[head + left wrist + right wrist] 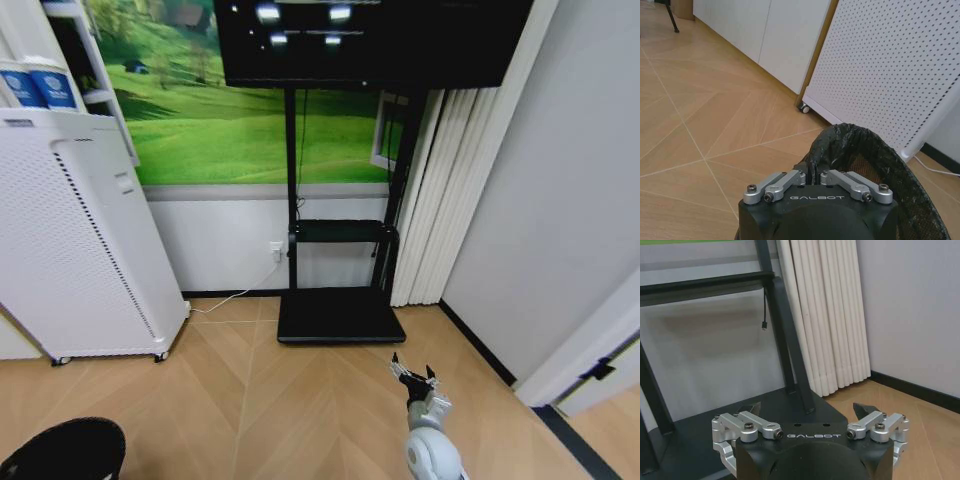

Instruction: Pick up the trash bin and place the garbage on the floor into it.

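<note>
At the far left of the head view, the trash bin (62, 450) sits low in the corner of the picture over the floor (280, 410), its dark round rim partly cut off by the edge. The left wrist view shows it up close: the left end effector (812, 176) has its two fingers drawn together on the near rim of the bin (880, 165), pinching the black liner folded over the mesh wall, so the bin's opening lies just beyond and beside the fingertips. Behind the bin stands a white perforated air purifier (75, 240) on small casters, near the wall, with two blue-and-white cups (40, 88) on top of it. Farther right, a green meadow mural (240, 110) covers the wall behind a black TV stand (338, 310), whose flat base rests on the herringbone parquet and whose screen (370, 40) hangs overhead. A white cord runs from a wall socket along the floor toward the purifier. To the right of the stand hang white pleated curtains (450, 200). The right end effector (413, 376) is held low over the floor in front of the stand's base, well apart from the bin; in the right wrist view its fingers (750, 412) are spread wide with nothing between them.
</note>
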### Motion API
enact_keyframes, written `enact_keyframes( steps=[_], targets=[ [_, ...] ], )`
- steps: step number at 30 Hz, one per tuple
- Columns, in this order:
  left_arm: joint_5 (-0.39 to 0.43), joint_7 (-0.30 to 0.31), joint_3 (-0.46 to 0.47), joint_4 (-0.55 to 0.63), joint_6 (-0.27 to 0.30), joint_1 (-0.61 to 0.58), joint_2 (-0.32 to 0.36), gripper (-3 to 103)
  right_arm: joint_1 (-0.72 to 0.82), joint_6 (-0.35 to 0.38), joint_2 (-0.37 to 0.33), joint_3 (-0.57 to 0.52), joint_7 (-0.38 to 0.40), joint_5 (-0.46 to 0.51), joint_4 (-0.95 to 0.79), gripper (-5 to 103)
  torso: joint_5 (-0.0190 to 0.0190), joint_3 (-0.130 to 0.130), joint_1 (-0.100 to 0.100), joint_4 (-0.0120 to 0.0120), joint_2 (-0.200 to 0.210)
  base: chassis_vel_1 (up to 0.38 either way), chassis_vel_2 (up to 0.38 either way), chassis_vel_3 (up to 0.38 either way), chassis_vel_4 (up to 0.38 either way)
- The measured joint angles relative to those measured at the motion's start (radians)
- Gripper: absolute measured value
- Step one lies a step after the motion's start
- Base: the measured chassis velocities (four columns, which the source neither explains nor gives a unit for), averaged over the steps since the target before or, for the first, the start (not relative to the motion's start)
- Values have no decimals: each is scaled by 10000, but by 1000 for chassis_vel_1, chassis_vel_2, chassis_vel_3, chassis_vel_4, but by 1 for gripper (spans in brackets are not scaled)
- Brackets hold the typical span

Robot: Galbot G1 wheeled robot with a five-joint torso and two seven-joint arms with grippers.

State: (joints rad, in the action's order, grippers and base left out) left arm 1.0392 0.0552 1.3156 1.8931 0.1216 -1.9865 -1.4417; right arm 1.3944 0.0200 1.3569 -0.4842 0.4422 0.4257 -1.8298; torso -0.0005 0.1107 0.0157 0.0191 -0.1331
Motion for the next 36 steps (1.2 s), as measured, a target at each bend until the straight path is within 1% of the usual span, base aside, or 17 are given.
enact_keyframes(
  steps=[4, 6, 10, 12, 17, 18, 20, 24, 26, 31, 32, 33, 34, 36],
  targets=[
    [-189, -77, -180, -160, -1, 65, -19, 7, 53, -73, -2, -41, -17, 0, -6, 100, 4, -1, -1, 2, -1, 127, 52, -106, -118],
    [-337, -154, -301, -388, -58, 108, -18, 7, 83, -149, 0, -93, -58, 0, 1, 100, 3, 0, -1, -5, 0, 0, 0, 0, 0],
    [-448, -195, -419, -621, -137, 182, 33, 7, 123, -215, -3, -116, -124, 6, 6, 100, 7, 0, -1, 2, -1, -47, -35, 50, 49],
    [-521, -213, -466, -676, -181, 191, 37, 7, 124, -225, -3, -115, -133, 13, 6, 100, 6, 0, -1, 1, -1, -63, -59, 60, 46],
    [-738, -346, -596, -880, -394, 180, 49, 7, 80, -223, -20, -117, -138, 105, -31, 100, 9, 0, -1, -2, -1, -26, -34, 34, 14],
    [-892, -355, -627, -1019, -464, 244, 71, 7, 55, -219, -35, -110, -142, 134, -31, 100, 8, 0, -1, -3, -1, 0, 0, 0, 0],
    [-1116, -373, -738, -1106, -445, 309, 102, 7, -32, -194, -61, -74, -143, 226, -19, 100, 6, -1, -1, 0, -1, 0, 0, 0, 0],
    [-1186, -337, -796, -1119, -430, 296, 98, 7, -23, -193, -62, -76, -158, 227, -14, 100, 5, 0, -1, 0, -1, 0, 0, 0, 0],
    [-1354, -158, -867, -1074, -412, 244, 70, 7, -20, -182, -76, -84, -163, 298, -11, 100, 5, 0, -1, 0, -1, 0, 0, 0, 0],
    [-1549, 23, -899, -1138, -389, 181, 141, 7, -140, -138, -165, -103, -164, 442, -33, 100, 5, 0, -1, 0, 0, 0, 0, 0, 0],
    [-1557, 170, -892, -1109, -274, 172, 141, 7, -227, -113, -207, -102, -162, 480, 1, 100, 5, 0, -1, -2, -1, 0, 0, 0, 0],
    [-1557, 290, -870, -1054, -164, 172, 128, 3, -304, -93, -229, -93, -150, 514, 16, 100, 5, 0, -1, -1, -1, 0, 0, 0, 0],
    [-1557, 290, -870, -1054, -164, 172, 128, 3, -304, -93, -229, -93, -150, 514, 16, 100, 5, 0, -1, -1, -1, 0, 0, 0, 0],
    [-1555, 547, -761, -906, 86, 173, 98, 12, -510, 28, -289, -59, -98, 669, -10, 100, 5, 0, -1, -2, -1, 0, 0, 0, 0]
  ],
)
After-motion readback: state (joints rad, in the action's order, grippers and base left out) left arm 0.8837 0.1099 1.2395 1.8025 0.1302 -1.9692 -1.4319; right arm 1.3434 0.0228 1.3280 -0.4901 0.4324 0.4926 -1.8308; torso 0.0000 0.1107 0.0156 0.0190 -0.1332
